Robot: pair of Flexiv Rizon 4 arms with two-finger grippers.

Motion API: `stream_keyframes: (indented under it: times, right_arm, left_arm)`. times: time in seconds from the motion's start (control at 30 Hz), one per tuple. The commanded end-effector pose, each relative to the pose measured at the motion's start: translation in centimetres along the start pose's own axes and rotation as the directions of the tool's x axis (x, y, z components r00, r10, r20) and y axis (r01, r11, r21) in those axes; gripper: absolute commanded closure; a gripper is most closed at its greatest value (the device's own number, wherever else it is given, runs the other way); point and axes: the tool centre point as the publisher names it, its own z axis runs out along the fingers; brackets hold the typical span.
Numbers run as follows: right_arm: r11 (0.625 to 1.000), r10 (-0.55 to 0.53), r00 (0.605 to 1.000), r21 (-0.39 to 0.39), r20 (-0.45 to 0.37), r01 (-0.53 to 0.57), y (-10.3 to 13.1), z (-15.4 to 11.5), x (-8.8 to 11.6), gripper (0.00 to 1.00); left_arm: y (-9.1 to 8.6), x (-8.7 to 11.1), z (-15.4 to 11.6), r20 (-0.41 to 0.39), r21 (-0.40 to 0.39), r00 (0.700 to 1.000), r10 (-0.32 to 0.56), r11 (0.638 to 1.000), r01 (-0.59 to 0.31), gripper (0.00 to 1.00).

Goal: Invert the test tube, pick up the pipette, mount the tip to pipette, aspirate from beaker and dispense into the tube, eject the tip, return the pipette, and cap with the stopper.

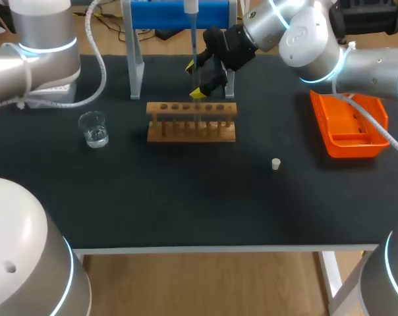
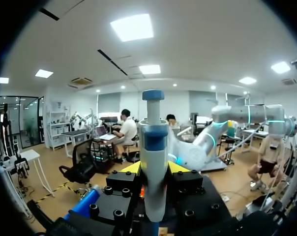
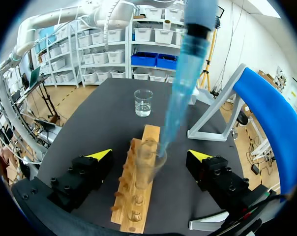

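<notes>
pipette (image 2: 153, 142) is clamped upright in left gripper (image 2: 154, 168) | tip (image 3: 180, 98) is lowered to test tube (image 3: 147, 169) mouth | right gripper (image 3: 149, 155) is spread, flanking it

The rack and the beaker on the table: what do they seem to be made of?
The rack looks like unpainted wood: pale tan and matte. The beaker seems to be clear glass, possibly plastic: see-through, with bright glints.
</notes>
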Motion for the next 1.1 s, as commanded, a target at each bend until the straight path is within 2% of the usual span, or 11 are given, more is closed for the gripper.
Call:
stream_keyframes:
  times: [0.03, 1.1]
  right_arm:
    - [1.0, 0.001, 1.0, 0.004, -0.004, -0.001, 0.0, -0.2, 0.0, 0.0]
    - [1.0, 0.001, 1.0, 0.004, -0.004, -0.001, 0.0, -0.2, 0.0, 0.0]
  left_arm:
    - [0.1, 0.6, 0.3, 0.005, 0.003, 1.0, 0.002, 1.0, -0.002, 1.0]
    - [-0.2, 4.4, 1.1, 0.017, -0.017, 1.0, 0.017, 1.0, -0.017, 1.0]
